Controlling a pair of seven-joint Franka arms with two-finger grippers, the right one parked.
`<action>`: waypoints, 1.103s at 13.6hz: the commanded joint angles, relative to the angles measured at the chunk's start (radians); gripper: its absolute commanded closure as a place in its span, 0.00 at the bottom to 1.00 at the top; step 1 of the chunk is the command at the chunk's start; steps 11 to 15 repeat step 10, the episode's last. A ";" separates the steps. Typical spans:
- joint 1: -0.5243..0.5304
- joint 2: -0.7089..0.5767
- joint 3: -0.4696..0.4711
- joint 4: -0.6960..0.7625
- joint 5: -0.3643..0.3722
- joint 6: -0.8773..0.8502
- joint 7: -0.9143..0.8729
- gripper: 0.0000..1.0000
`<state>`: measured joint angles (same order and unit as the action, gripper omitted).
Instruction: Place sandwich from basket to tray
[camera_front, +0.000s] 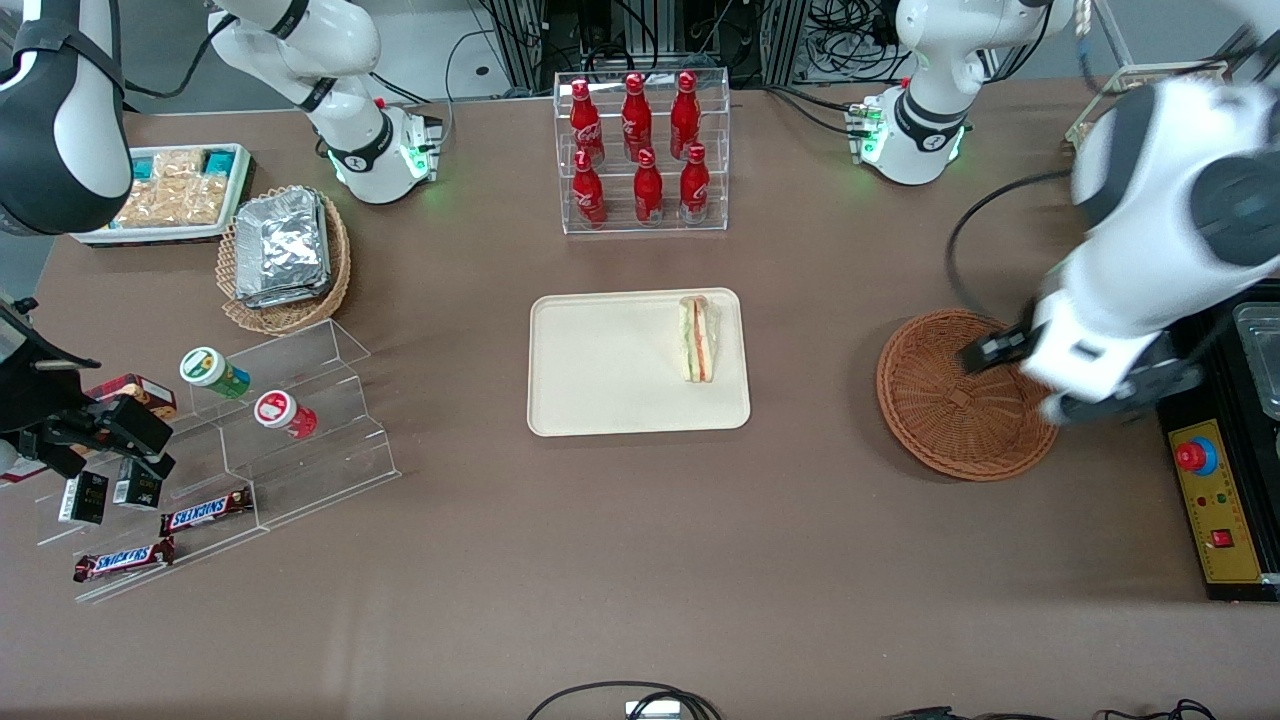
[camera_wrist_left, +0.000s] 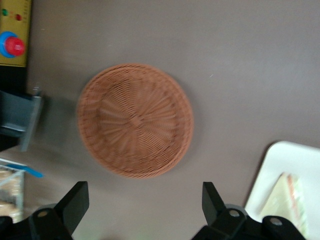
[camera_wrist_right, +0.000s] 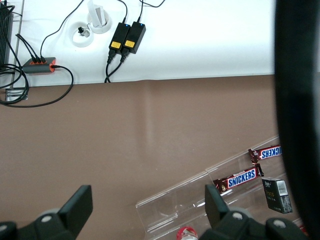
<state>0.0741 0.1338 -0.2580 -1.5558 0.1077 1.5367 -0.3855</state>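
The wrapped wedge sandwich (camera_front: 699, 338) lies in the cream-beige tray (camera_front: 600, 370) at the table's middle, near the tray's edge toward the working arm; it also shows in the left wrist view (camera_wrist_left: 286, 198), in the tray (camera_wrist_left: 295, 160). The reddish-brown wicker basket (camera_front: 950, 415) is empty; it also shows in the left wrist view (camera_wrist_left: 135, 126). My gripper (camera_front: 985, 352) hangs above the basket, open and empty. In the left wrist view the gripper (camera_wrist_left: 145, 200) has its fingers (camera_wrist_left: 76, 200) spread wide with the basket ahead between them.
A clear rack of red cola bottles (camera_front: 642, 150) stands farther from the camera than the tray. A tan basket of foil packets (camera_front: 285, 255), a white snack tray (camera_front: 175, 190) and clear steps with candy (camera_front: 250, 440) lie toward the parked arm's end. A yellow control box (camera_front: 1215, 500) sits beside the basket.
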 joint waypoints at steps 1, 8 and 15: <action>0.003 -0.118 0.078 -0.055 -0.051 -0.058 0.216 0.00; 0.102 -0.190 0.027 -0.049 -0.094 -0.087 0.474 0.00; 0.118 -0.195 0.011 -0.049 -0.105 -0.089 0.471 0.00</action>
